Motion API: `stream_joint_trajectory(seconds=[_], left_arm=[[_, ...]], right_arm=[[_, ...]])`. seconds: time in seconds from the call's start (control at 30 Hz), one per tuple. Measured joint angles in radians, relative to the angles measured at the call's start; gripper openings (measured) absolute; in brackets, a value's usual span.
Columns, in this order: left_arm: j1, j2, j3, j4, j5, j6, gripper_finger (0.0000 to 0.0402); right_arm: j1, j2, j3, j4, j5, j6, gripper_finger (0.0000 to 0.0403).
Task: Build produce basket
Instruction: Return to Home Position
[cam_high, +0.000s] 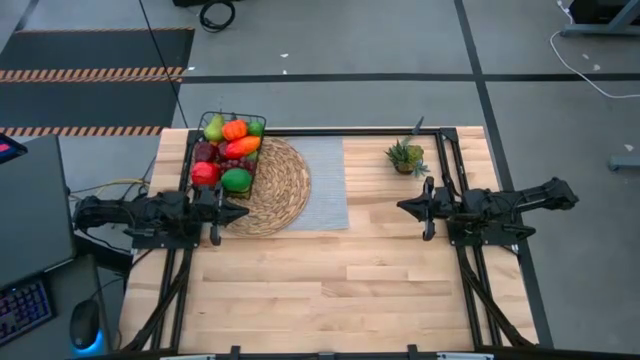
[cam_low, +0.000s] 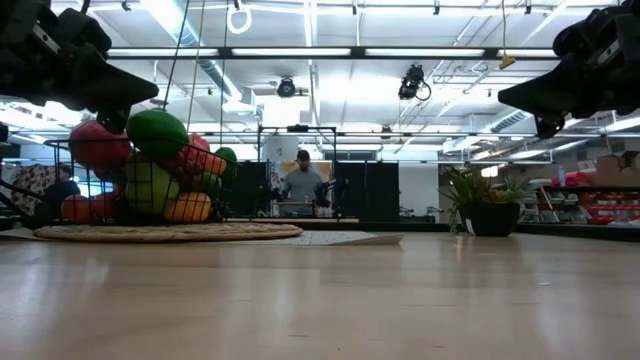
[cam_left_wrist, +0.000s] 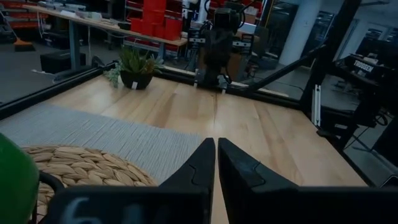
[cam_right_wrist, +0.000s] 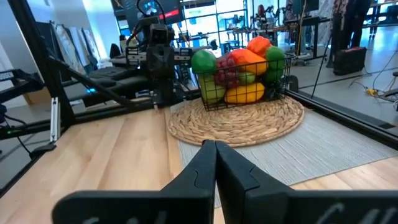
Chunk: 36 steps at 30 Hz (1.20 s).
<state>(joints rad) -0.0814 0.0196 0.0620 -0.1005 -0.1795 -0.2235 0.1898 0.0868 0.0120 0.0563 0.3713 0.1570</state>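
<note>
The black wire basket (cam_high: 228, 150) stands on the left part of a round woven mat (cam_high: 270, 187), heaped with produce (cam_right_wrist: 239, 71): red apples, green limes, a pear, orange and yellow fruit. My left gripper (cam_high: 240, 211) is shut with nothing in it, pulled back at the table's left edge just near-side of the basket; it points level toward the right. My right gripper (cam_high: 404, 206) is shut with nothing in it at the table's right side, pointing level toward the left.
The mat lies on a grey placemat (cam_high: 320, 183). A small spiky potted plant (cam_high: 406, 157) stands at the far right, near my right arm. Bare wooden tabletop (cam_high: 330, 280) stretches across the near half. A person (cam_low: 303, 183) stands in the room beyond the table.
</note>
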Motion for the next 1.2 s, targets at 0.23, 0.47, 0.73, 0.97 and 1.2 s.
stream_joint_trajectory(seconds=[0.23,0.47,0.73,0.97,1.2], left_arm=[[0.0,0.0,0.0,0.0,0.0,0.0,0.0016],[0.0,0.0,0.0,0.0,0.0,0.001,0.0025],[0.0,0.0,0.0,0.0,0.0,0.001,0.0025],[0.0,0.0,0.0,0.0,0.0,0.001,0.0019],[0.0,0.0,0.0,0.0,0.0,0.001,0.0029]], right_arm=[[0.0,0.0,0.0,0.002,0.0,0.0,0.0014],[0.0,0.0,0.0,0.002,0.0,0.0,0.0016],[0.0,0.0,0.0,0.002,0.0,0.0,0.0016],[0.0,0.0,0.0,0.002,0.0,0.0,0.0016],[0.0,0.0,0.0,0.002,0.0,0.0,0.0016]])
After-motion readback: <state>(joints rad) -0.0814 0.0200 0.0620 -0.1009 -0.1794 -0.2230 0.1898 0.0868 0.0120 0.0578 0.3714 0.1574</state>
